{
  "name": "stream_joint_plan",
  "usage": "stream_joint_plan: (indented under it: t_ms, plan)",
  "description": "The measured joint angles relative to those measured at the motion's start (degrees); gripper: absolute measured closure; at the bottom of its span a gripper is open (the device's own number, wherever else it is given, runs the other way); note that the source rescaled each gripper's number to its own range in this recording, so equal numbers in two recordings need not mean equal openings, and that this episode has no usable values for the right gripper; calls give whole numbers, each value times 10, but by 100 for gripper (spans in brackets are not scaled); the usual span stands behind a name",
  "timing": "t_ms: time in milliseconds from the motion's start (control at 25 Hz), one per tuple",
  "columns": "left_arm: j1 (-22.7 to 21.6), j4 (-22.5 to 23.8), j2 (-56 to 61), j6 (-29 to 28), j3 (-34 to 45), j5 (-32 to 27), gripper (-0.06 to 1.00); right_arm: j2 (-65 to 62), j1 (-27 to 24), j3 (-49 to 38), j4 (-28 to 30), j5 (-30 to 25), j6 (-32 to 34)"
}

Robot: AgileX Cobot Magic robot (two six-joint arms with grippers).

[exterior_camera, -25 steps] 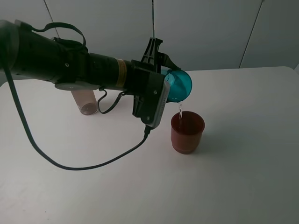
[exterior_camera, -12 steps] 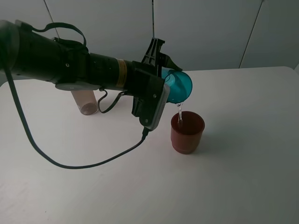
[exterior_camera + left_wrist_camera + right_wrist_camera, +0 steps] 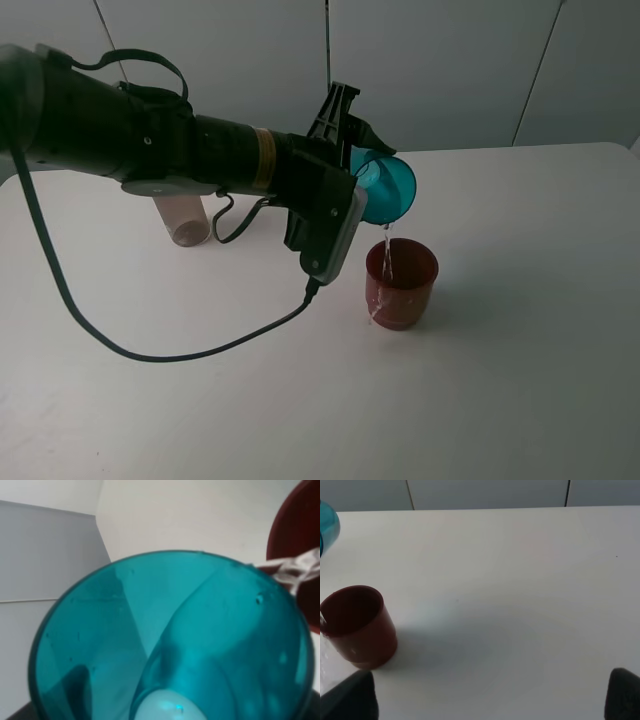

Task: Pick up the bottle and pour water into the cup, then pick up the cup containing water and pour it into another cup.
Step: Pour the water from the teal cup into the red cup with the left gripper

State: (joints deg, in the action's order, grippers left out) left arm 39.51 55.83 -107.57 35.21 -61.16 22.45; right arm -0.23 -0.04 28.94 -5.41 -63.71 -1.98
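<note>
- Water (image 3: pixel 386 250) streams from teal cup (image 3: pixel 385 188), clamped in my left jaws and tipped over red cup (image 3: pixel 401 285) to fill it.
- Right jaws apart, idle, clear of the pour.
- Bottle (image 3: pixel 184 218) stands behind my left arm.

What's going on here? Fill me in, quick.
The left gripper holds the teal tumbler tipped over the red-brown cup, and a thin stream of water runs from it into that cup. A little seems to be splashing down the cup's outer wall. The clear bottle stands on the table behind the arm. The right gripper hangs open and empty.
</note>
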Motion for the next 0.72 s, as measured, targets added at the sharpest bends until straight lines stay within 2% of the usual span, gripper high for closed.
stream_joint_plan:
  t_ms: [520,720]
  plan:
    - [1,-21,0,42,0,0,65,0,0,0,0,0,0]
    - [1,-51,0,70,0,0,65,0,0,0,0,0,0]
